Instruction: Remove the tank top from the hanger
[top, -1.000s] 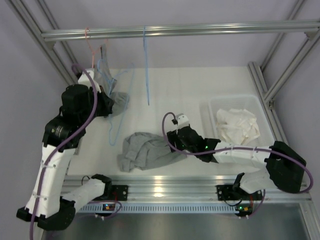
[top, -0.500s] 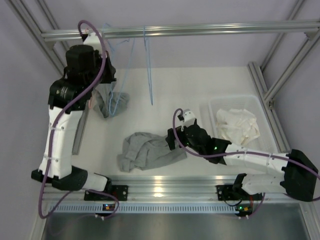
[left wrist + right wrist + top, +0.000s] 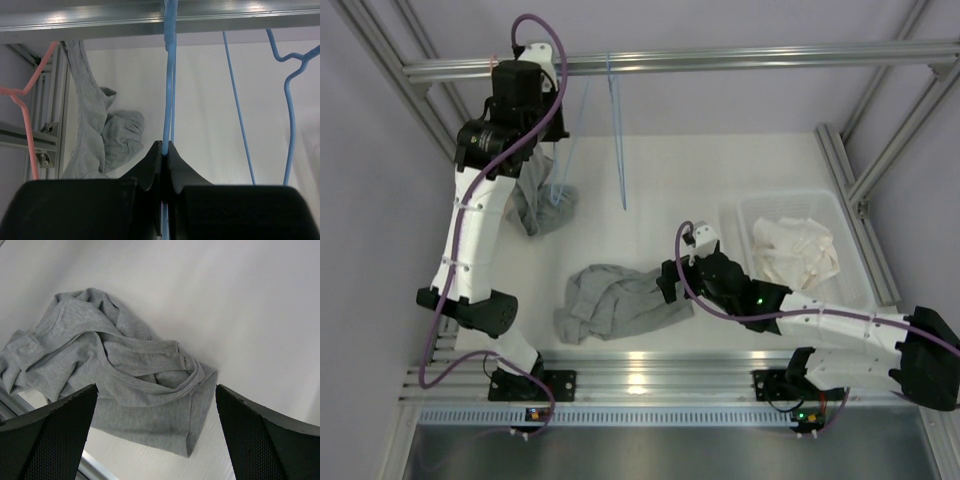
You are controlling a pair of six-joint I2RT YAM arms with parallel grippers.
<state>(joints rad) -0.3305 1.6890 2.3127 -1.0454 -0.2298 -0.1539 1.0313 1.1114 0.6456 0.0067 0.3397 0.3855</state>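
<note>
The left arm has risen over the last second to the overhead rail (image 3: 100, 20), lifting a blue hanger (image 3: 169, 75) with it; the right arm has barely shifted.

The left pincer (image 3: 165, 146) is clenched on the blue hanger's wire, just under the rail. The gray tank top (image 3: 95, 135) hangs to its left, long axis vertical, with a strap running up toward the rail beside a pink hanger (image 3: 30, 100) and its bottom bunched on the desk (image 3: 660, 180). Which hanger carries it is unclear. The left arm is much nearer. The right pincer (image 3: 156, 390), released and empty, hovers well apart over a crumpled gray garment (image 3: 115, 370). The pink hanger and a second blue hanger (image 3: 287, 100) crowd the rail.
</note>
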